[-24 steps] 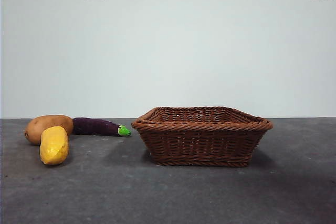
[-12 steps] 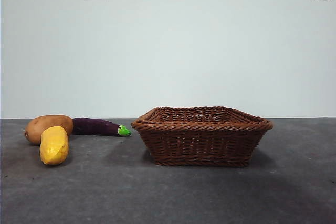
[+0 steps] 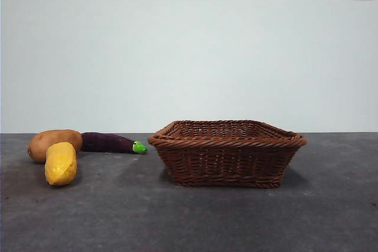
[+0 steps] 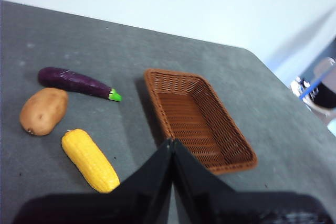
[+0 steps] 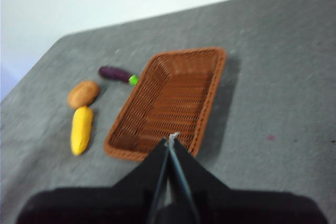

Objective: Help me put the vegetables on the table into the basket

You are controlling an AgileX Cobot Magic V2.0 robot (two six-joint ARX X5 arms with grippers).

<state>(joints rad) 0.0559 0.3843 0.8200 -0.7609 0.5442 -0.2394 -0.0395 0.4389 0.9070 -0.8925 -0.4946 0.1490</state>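
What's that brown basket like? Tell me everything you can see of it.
The basket is a shallow, rectangular tray of dark-brown woven wicker, with sides that flare outward and a thicker braided rim. It sits flat and upright on the grey table, and the wrist views show it holds nothing. The three vegetables lie on the table to one side of it; the nearest, the eggplant, points its green stem end at the basket without touching it. Neither end effector touches it.
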